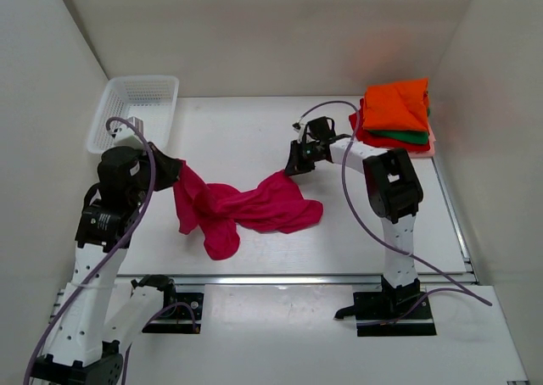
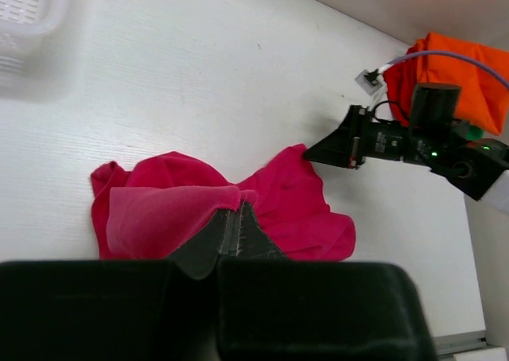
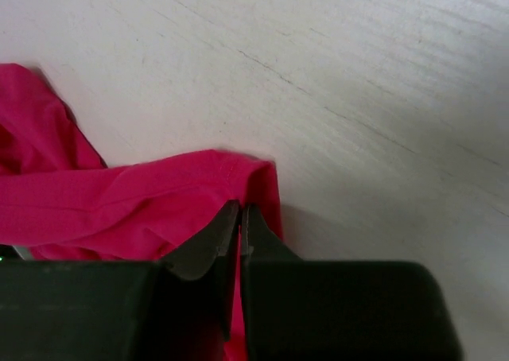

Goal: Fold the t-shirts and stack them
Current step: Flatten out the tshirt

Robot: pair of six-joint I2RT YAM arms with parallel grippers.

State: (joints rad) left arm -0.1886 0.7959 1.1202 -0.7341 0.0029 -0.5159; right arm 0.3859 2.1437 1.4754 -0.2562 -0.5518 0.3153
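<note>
Top external view has the magenta-pink t-shirt (image 1: pixel 246 207) lying crumpled and drawn out across the middle of the white worktop (image 1: pixel 237 131), strung between the two arms. The left hand (image 1: pixel 176 173) has its jaws pinched fully together on the shirt's left end, and the left wrist view shows the cloth bunched right at the fingertips. The right hand (image 1: pixel 295 163) is down at the shirt's far right corner. The right wrist view shows its jaws closed tight on a fold at the edge of the cloth, low against the worktop. At the far right corner sits a stack of folded t-shirts (image 1: pixel 394 118), orange on top, then green, red and a pale pink edge at the bottom, well apart from the magenta one. A white mesh basket (image 1: pixel 136 105) stands at the far left, behind the left arm.
</note>
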